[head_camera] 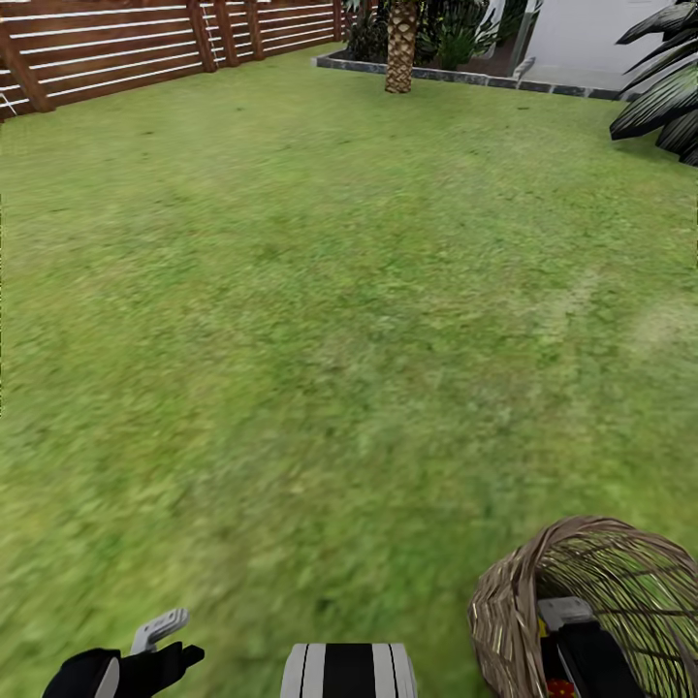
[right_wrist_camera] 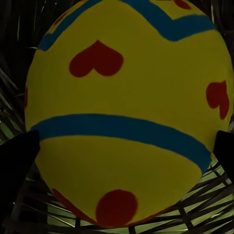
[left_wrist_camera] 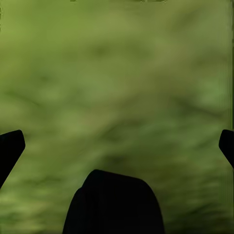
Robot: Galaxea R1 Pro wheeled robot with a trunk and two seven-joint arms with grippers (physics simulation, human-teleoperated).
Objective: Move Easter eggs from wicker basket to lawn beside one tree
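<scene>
One Easter egg (right_wrist_camera: pixel 126 112) sits between the right gripper (right_wrist_camera: pixel 122 156) fingers.

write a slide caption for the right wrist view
Right end effector open around a yellow Easter egg with blue bands and red marks, inside the wicker basket.

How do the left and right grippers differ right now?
Left gripper hangs over bare lawn; right gripper is down inside the wicker basket. Left has nothing between its fingers; right's fingers flank an Easter egg, contact unclear. Both have dark fingers spread wide.
</scene>
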